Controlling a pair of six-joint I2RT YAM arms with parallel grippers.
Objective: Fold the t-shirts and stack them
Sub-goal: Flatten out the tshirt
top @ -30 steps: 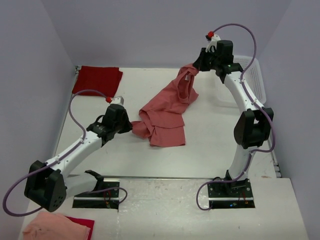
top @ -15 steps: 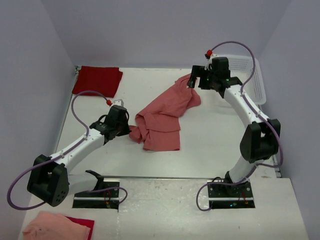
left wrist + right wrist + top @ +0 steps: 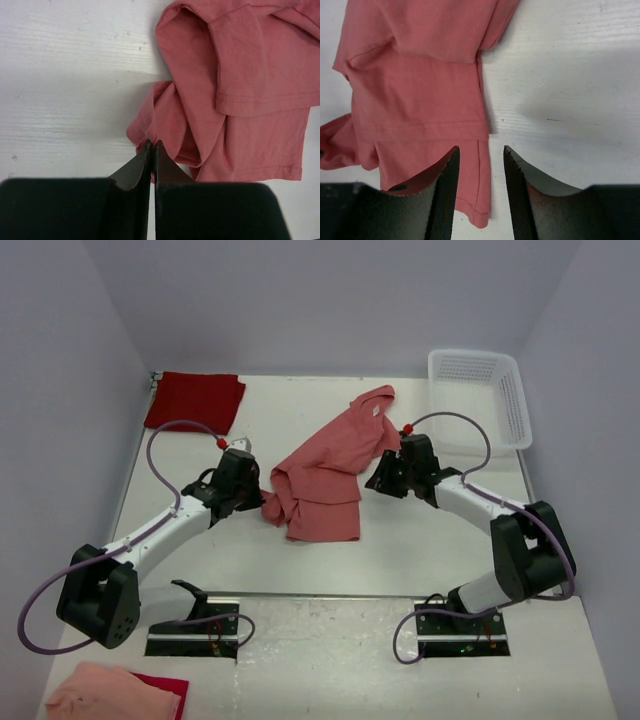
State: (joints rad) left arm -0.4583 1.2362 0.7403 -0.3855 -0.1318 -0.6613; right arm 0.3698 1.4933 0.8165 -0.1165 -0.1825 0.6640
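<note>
Salmon t-shirt (image 3: 325, 475): lies crumpled in the middle of the worktop (image 3: 430, 540), neck opening toward the far side, lower half bunched and doubled over toward the near-left; not yet flat, not yet folded
Crimson t-shirt (image 3: 195, 400): a neat flat rectangle in the far-left corner, well apart from both arms; it looks already folded and is the likely base for the stack
Left fingers (image 3: 145, 165): pressed tight together, with a rumpled fold of the salmon cloth nipped at their tips, at the shirt's near-left bunch
Right fingers (image 3: 445, 195): parted, low over the worktop, just right of the shirt's right-hand edge near a stitched hem; no cloth lies between them and nothing is pinched
Step in hand: judged to be spreading the salmon shirt flat before any fold
Handling: thin, light, limp knit; it will drape, drag and wrinkle rather than hold a shape, and one pinch can gather several layers, so a lifted corner may bring hidden cloth along
Where to take hold: the stitched hem or a shoulder seam, single layer, near a corner; the two grips well apart so the cloth pulls taut between them
Risk: the left pinch sits in a wad, so pulling there may tighten the tangle instead of opening it
Others: white mesh basket (image 3: 470, 354) at the far right, peach cloth (image 3: 110, 695) at the near-left, neither touched
</note>
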